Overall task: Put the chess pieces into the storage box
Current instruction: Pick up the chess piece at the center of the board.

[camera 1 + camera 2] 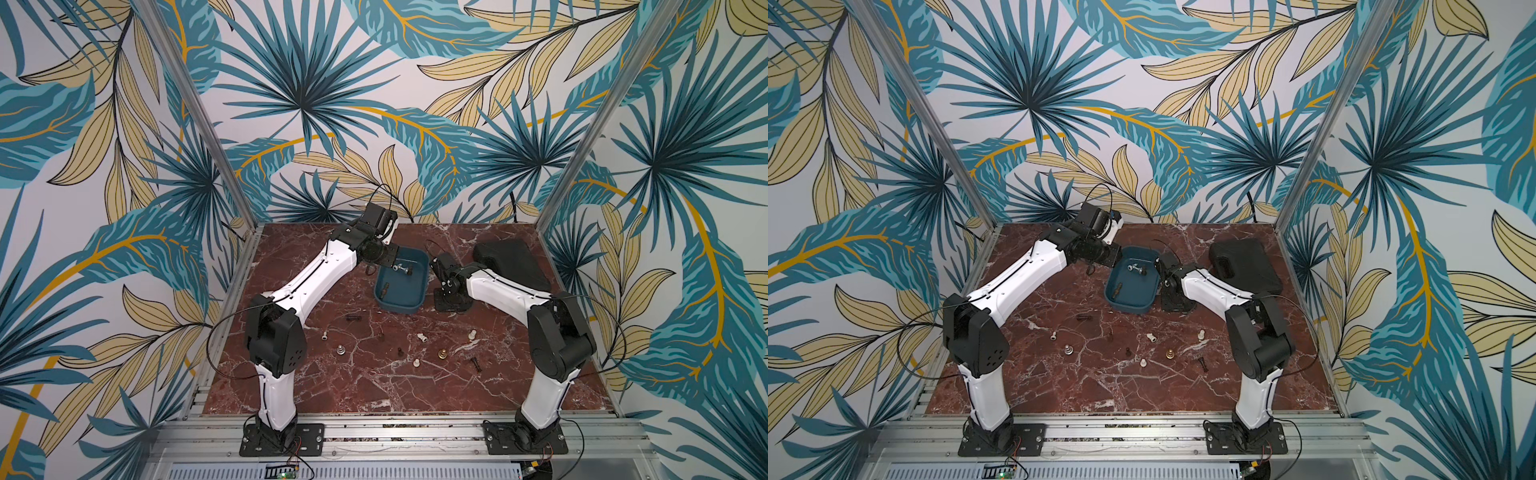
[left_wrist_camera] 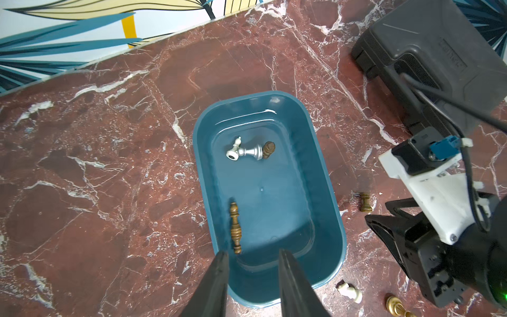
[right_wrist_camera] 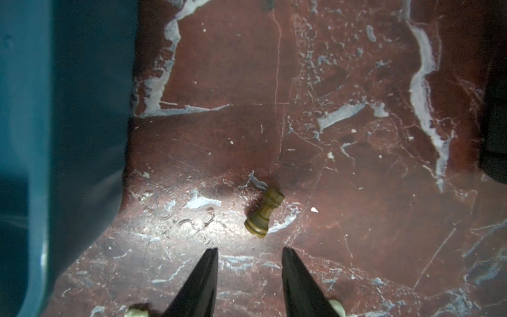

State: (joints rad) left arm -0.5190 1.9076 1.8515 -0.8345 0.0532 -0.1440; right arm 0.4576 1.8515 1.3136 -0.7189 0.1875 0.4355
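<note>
– Fingers (image 2: 216,282) of left gripper (image 2: 253,252), how do they stand?
– Spread, holding nothing, at lower centre above the teal storage box (image 2: 274,208); four chess pieces (image 2: 236,227) lie inside.
– And right gripper (image 3: 249,249)?
– Also spread, empty; brown rook (image 3: 264,212) lies on its side just ahead on marble tabletop (image 3: 356,164), box at left edge.

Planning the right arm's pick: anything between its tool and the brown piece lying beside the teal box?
Nothing visible. In the right wrist view, only bare table lies between the open right tool and the brown piece, which lies on its side. The storage box stands beside that path, clear of the piece.
</note>
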